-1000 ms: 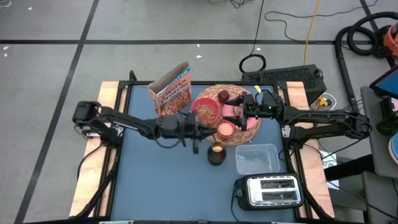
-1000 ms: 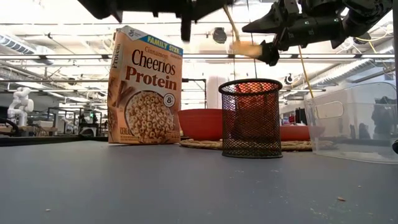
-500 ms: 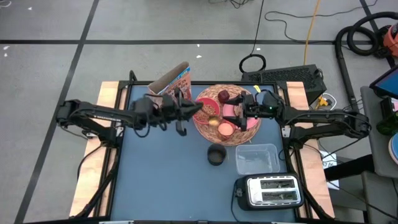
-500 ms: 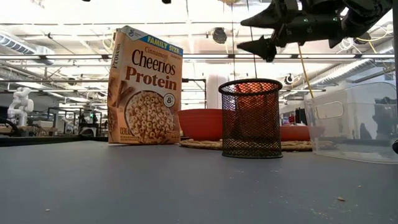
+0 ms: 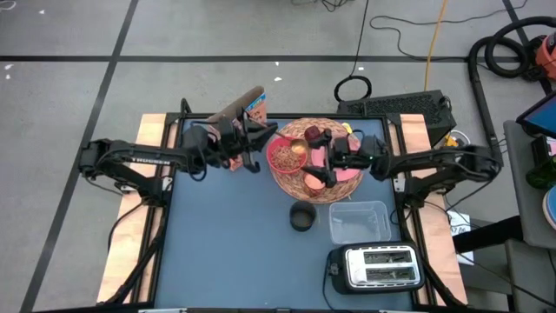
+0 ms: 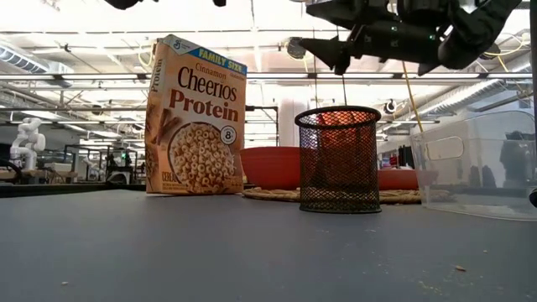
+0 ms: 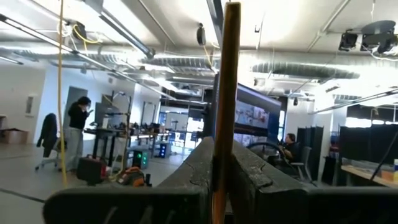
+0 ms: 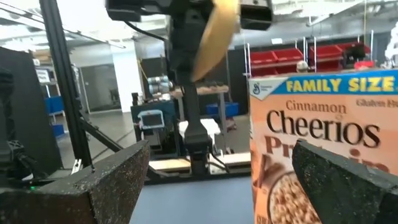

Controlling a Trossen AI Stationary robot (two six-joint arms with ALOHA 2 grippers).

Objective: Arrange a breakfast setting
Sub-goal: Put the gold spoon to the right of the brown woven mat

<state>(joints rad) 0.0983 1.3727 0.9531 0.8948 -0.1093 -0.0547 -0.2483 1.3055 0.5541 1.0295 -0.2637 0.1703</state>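
My left gripper (image 5: 259,148) is shut on a wooden spoon (image 5: 295,149) and hovers high, left of the round wicker mat (image 5: 347,193). On the mat sit a pink bowl (image 5: 285,159) of cereal, a dark red fruit (image 5: 312,134), a pink plate (image 5: 347,171) and a small pink cup (image 5: 314,181). My right gripper (image 5: 320,165) is open and empty above the plate, facing the left gripper. The orange-brown cereal box (image 6: 195,117) stands upright on the table beside the mat. I cannot make out the bread. My left gripper pinches the spoon's wooden handle (image 7: 227,118) between its two fingers. The fingers come level from the table's left and lie across the handle. The handle runs on up past the fingers. The spoon's bowl end (image 8: 214,34) hangs lower, above the pink bowl, lifted clear.
A black mesh cup (image 5: 301,216) stands on the table just near of the mat. A clear plastic tub (image 5: 358,221) and a silver toaster (image 5: 375,266) stand toward the near right. The table's near left is bare blue surface (image 5: 217,252).
My left gripper has carried the spoon from just above the black mesh cup up and toward the table's far left; the spoon's bowl end now hangs over the pink bowl. My right gripper has moved a little toward the table's left and stays open.
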